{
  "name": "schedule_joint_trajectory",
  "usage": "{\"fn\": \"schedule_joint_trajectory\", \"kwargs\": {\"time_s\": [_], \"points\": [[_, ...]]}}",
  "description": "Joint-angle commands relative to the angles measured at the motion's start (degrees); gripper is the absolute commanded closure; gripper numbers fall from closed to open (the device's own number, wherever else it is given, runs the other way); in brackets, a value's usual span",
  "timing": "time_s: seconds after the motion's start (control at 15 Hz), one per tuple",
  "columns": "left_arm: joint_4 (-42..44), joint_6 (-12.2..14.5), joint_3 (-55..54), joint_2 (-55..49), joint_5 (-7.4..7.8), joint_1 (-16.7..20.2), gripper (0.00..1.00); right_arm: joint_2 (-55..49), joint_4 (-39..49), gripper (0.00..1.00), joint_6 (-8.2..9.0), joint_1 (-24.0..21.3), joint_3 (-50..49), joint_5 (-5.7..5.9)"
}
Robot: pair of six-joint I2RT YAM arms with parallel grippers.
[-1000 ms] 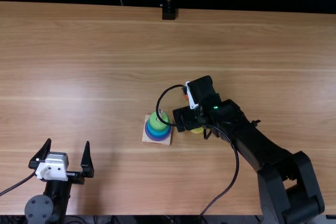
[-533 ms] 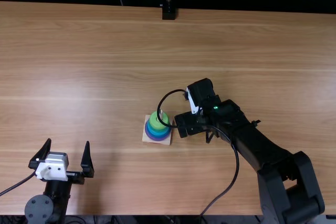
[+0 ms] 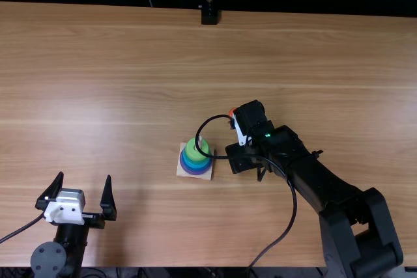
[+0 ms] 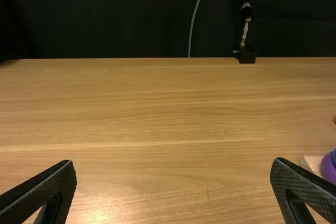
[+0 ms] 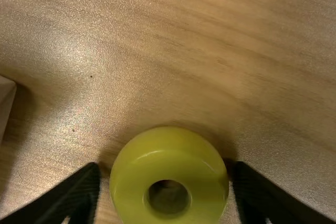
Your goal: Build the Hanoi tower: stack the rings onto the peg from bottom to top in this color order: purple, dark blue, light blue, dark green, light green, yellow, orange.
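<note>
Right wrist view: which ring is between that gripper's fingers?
The yellow ring, the one between the right gripper's fingers. The light green ring tops the stack, and the orange ring peeks out past that gripper in the top view.

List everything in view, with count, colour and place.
Table: one, light brown, beneath everything
Base: one, pale, mid-table
Peg: one, whitish, on the base
Stacked rings: several, purple lowest, then blues, light green uppermost, on the peg
Yellow ring: one, yellow, on the table, between the right pincer's fingers
Orange ring: one, orange, partly hidden beside the right arm
Stand: one, black, far edge
Arms: two, black, left and right
Pincers: two, black, left and right
</note>
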Motion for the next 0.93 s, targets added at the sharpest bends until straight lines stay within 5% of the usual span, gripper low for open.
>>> {"fn": "schedule_joint_trajectory", "kwargs": {"time_s": [0.0, 0.87], "points": [[-0.3, 0.8, -2.1, -0.6, -0.44, 0.4, 0.00, -1.4, 0.0, 1.00, -0.16, -0.4, -1.2, 0.00], [-0.3, 0.8, -2.1, -0.6, -0.44, 0.4, 0.00, -3.3, -4.9, 1.00, -0.27, -2.0, 14.7, 0.00]]}}
